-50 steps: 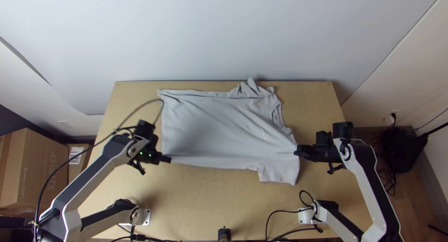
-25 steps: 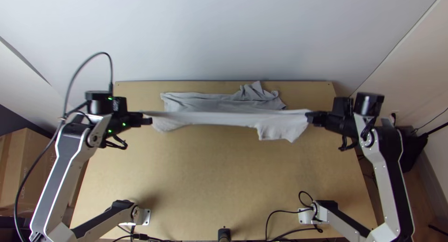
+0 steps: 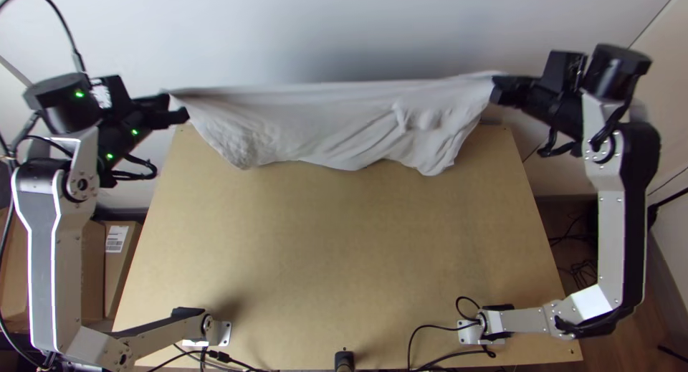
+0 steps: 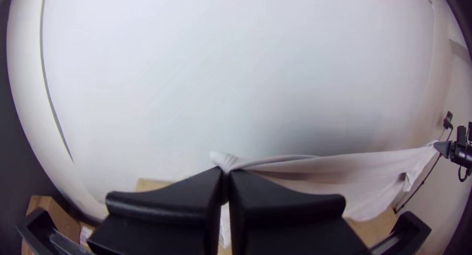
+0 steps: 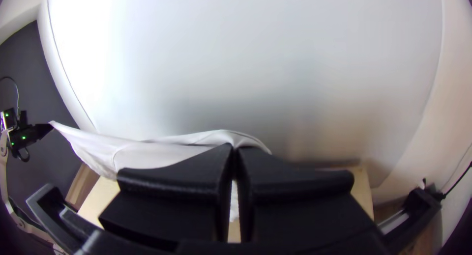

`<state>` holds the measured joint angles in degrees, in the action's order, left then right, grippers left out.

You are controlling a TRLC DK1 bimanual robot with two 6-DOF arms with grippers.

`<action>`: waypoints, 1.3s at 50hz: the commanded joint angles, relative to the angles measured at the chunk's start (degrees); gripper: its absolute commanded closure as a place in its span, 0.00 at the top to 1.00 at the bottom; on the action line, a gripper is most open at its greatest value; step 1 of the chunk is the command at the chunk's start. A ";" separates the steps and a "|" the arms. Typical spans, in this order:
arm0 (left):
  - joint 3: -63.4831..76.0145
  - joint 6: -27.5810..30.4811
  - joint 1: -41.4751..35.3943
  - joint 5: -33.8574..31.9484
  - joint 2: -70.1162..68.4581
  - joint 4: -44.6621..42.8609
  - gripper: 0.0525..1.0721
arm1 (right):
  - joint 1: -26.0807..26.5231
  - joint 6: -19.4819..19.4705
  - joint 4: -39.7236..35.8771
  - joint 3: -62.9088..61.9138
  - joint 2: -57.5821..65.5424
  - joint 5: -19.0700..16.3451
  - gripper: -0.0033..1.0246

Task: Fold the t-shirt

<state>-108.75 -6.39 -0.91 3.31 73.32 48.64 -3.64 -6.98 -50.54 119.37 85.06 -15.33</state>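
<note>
The left gripper (image 3: 178, 107) and the right gripper (image 3: 497, 90) hold the pale T-shirt (image 3: 337, 121) up between them, beyond the middle of the wooden surface (image 3: 330, 257) and towards its far edge. The left jaws are together, clamped on one end of the shirt's upper edge; in the left wrist view a small tuft of cloth pokes out past their tips. The right jaws are also together, clamped on the opposite end of that edge, and the right wrist view shows the cloth draped over their tips.

From one pair of jaws to the other the upper edge runs nearly straight. Below it the rest hangs in loose creases, with an uneven lower edge that dips between the two pairs. Whether that lower edge touches the surface cannot be told.

A pale wall (image 3: 344, 28) stands beyond both pairs of jaws. Cardboard boxes (image 3: 89, 272) sit beside the surface, on the left jaws' side and nearer the arms' bases than those jaws.
</note>
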 commanded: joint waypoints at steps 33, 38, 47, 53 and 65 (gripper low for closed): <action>-13.86 5.87 2.23 6.88 -25.07 -7.60 0.03 | -2.95 -4.53 7.57 7.19 -32.94 5.75 0.03; -13.33 5.07 2.49 7.76 -29.20 -6.63 0.03 | -2.95 -5.23 5.90 6.14 -36.72 5.49 0.03; -3.93 4.28 2.58 8.29 -34.21 -5.14 0.03 | -2.86 -6.29 4.49 4.03 -37.68 4.87 0.03; 9.78 3.58 2.40 8.29 -38.95 -6.72 0.03 | -3.04 -6.90 5.72 -0.63 -36.63 4.35 0.03; 46.26 1.12 1.70 7.50 -48.01 -13.22 0.03 | -5.15 -7.96 19.26 -42.56 -45.59 4.35 0.02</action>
<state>-74.15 -3.25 0.58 7.79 28.84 38.37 -8.43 -13.50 -36.95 93.84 43.97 -14.13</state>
